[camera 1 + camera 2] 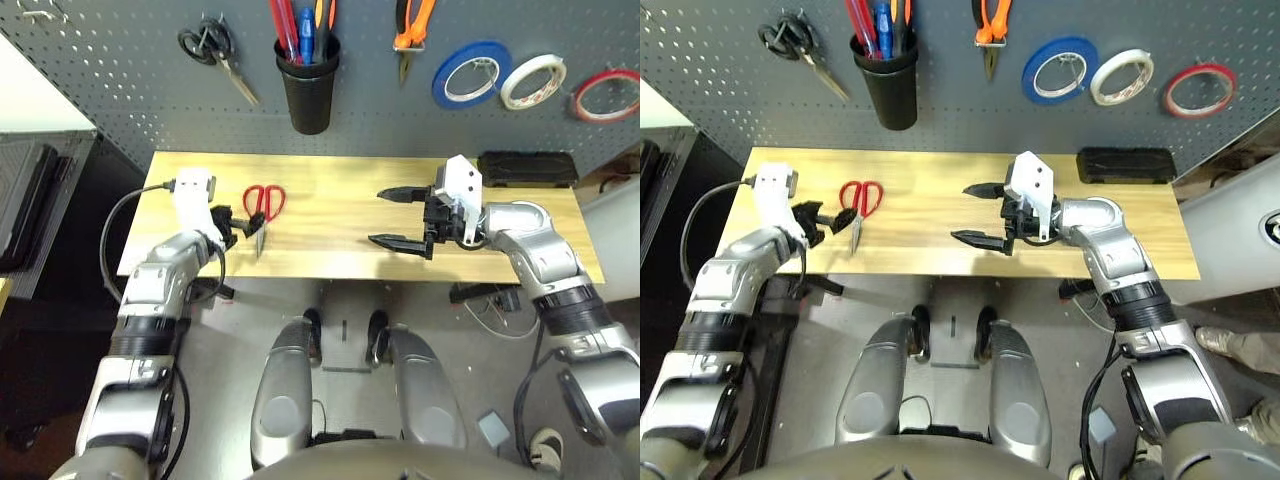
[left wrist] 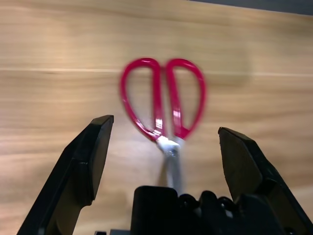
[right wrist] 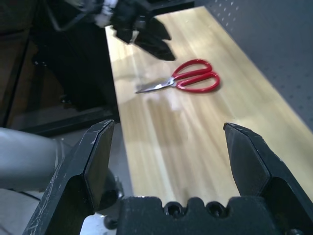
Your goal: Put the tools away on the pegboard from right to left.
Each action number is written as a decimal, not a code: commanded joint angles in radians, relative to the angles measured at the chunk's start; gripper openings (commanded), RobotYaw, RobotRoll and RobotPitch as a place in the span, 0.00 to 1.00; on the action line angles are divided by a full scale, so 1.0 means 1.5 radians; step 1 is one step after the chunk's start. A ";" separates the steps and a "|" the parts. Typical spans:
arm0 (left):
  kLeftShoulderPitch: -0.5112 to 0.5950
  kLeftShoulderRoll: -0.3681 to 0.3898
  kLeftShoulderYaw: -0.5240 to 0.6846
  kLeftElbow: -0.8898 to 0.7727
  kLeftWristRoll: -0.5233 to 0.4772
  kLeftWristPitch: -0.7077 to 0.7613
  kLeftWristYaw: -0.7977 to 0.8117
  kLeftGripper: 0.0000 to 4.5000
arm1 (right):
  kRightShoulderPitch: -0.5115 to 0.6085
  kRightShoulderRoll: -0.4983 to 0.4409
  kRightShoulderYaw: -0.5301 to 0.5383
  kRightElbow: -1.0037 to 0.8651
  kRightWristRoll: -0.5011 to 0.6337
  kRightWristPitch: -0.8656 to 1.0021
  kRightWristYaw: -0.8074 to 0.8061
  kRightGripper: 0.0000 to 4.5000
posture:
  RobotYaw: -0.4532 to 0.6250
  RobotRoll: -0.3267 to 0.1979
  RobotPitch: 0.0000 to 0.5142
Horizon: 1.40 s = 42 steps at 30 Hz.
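Red-handled scissors [image 2: 164, 105] on table | left gripper [image 2: 164, 147] open | right gripper [image 3: 168, 147] open

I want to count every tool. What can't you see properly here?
- Scissors: blade tips hidden behind the left gripper in the left wrist view.
- Cup: the tools in it are cut off by the top edge in the eye views.
- Pliers: handle tops cut off there too.
- Black scissors: too small for detail.

My head cameras look down over the worktop [image 1: 340, 215] and pegboard [image 1: 120, 70]; both wrist cameras sit low, sharing the red-handled scissors [image 2: 164, 105].
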 commanded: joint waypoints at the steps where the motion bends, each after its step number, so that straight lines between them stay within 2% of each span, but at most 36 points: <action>1: -0.023 -0.014 0.002 0.119 0.046 -0.073 0.022 0.99 | 0.032 -0.006 0.016 -0.034 -0.009 0.010 -0.005 1.00 | 0.40 0.62 0.69; 10: -0.091 -0.046 0.036 0.316 0.082 -0.187 0.100 0.99 | 0.066 -0.018 0.010 -0.097 0.010 0.042 -0.010 1.00 | 0.38 0.62 0.72; 24: -0.144 -0.058 0.070 0.434 0.093 -0.237 0.146 0.99 | 0.091 -0.040 -0.005 -0.170 0.055 0.102 -0.021 1.00 | 0.34 0.62 0.75; 27: -0.148 -0.060 0.070 0.446 0.096 -0.241 0.146 0.86 | 0.093 -0.044 -0.004 -0.179 0.061 0.108 -0.024 1.00 | 0.34 0.62 0.75; 37: -0.146 -0.070 0.082 0.432 0.095 -0.258 0.149 0.00 | 0.083 -0.046 -0.009 -0.179 0.084 0.115 -0.023 1.00 | 0.37 0.62 0.74; 40: -0.132 -0.073 0.089 0.384 0.089 -0.252 0.153 0.00 | 0.070 -0.046 -0.011 -0.158 0.082 0.104 -0.016 1.00 | 0.39 0.62 0.72; 42: -0.100 -0.079 0.102 0.272 0.073 -0.226 0.163 0.00 | 0.057 -0.050 -0.019 -0.142 0.086 0.096 -0.005 1.00 | 0.41 0.62 0.70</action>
